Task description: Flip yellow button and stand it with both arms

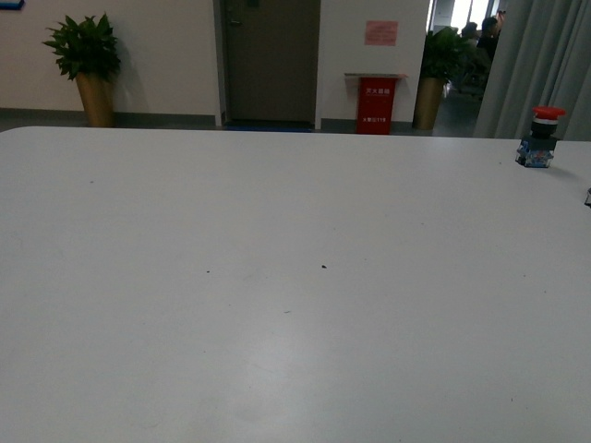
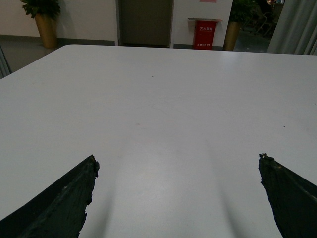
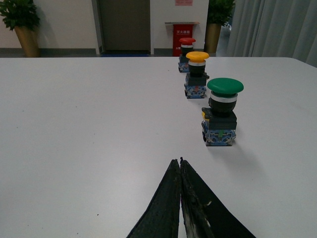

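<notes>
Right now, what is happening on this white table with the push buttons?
Nothing is being held yet. Three switches stand upright in a row on the white table: the green button, the yellow button behind it, and the red button farthest off. The right gripper has its jaws shut and points toward them, well short. The left gripper is open over bare table.

White table; red-capped switch upright at far right; green-capped switch upright.
</notes>
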`<state>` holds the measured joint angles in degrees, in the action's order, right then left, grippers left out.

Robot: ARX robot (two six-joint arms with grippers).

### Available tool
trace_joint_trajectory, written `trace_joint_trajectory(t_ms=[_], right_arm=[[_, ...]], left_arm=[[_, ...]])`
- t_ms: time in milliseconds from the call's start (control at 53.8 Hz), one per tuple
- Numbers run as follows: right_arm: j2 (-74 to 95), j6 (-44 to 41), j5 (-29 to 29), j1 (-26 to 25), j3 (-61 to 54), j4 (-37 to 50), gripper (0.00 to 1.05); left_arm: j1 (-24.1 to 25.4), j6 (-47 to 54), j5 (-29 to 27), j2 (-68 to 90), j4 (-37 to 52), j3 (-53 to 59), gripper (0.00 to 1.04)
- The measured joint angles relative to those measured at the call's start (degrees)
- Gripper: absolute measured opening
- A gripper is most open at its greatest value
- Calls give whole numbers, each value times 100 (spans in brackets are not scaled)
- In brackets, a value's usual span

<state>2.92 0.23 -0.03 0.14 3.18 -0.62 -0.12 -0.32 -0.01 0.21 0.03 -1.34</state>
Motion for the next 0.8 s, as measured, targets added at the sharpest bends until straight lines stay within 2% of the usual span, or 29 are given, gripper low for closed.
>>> trace_joint_trajectory(t_ms=[799], right_arm=[[-267,0,2,0,-284,42,3]], left_arm=[[0,0,0,0,0,0,98]])
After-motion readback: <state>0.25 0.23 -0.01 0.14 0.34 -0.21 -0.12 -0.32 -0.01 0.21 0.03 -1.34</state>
